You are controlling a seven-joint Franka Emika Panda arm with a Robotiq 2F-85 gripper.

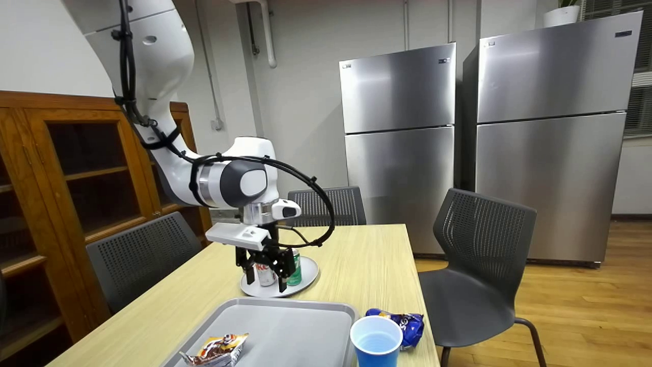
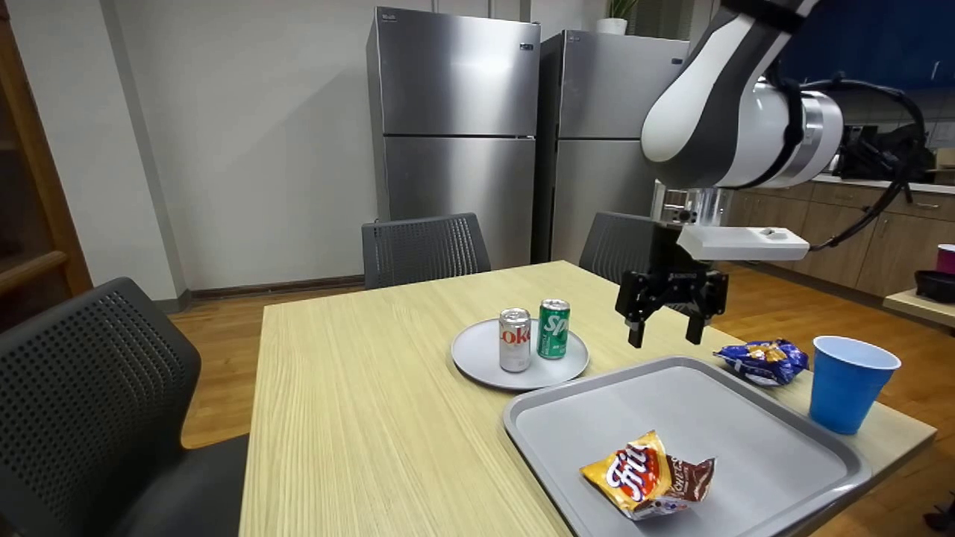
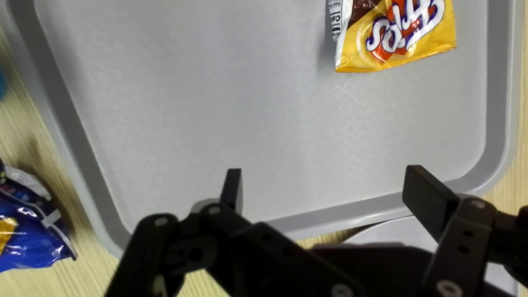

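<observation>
Gripper (image 2: 665, 334), jaws parted and empty, hung above the edge of the tray (image 2: 746, 425); the snack bag (image 2: 646, 477) lay crumpled inside it; descending right there risked knocking the tray askew; drifting sideways risked toppling the green can (image 2: 553, 330) on the plate (image 2: 477, 365) beside the tray.

The gripper (image 3: 324, 181) enters from the bottom, its black fingers (image 3: 429, 200) spread wide above the lower edge of a gray tray (image 3: 247, 111). Inside the tray, toward the upper right, lies a yellow-and-brown Fritos bag (image 3: 396, 37), its lettering upside down, cut off at the top. A shiny blue snack bag (image 3: 33, 235) rests on the wood-grain table (image 3: 20, 132) left of the tray. A pale plate (image 3: 392, 230) shows just beside the rim, partly behind the gripper.
</observation>
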